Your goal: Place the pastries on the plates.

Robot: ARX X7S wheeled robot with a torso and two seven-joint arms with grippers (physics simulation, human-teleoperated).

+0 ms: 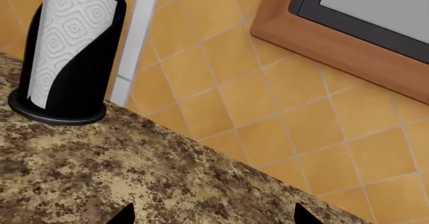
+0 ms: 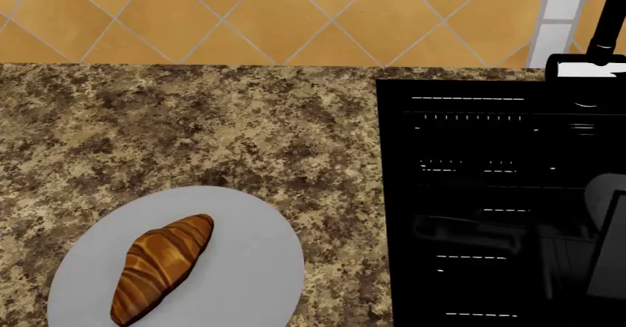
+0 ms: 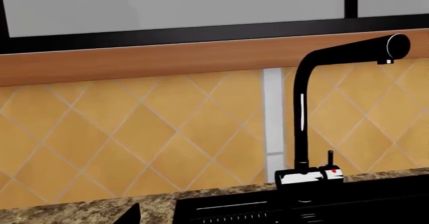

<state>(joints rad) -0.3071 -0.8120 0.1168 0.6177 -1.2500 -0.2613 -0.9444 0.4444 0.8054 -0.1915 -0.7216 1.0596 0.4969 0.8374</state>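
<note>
Granite tabletop (image 2: 196,129) backed by orange tile fills the head view. At lower left, the croissant (image 2: 161,267) lies on the grey plate (image 2: 256,268), so that half looks done. At right sits a black sink (image 2: 489,210), nothing visible inside. The cake and the blue-rimmed plate are out of view; finding them seems the next step. Wrist views show a paper-towel roll (image 1: 67,48) and a faucet (image 3: 322,108); only fingertip tips show, so neither hand's state can be told.
</note>
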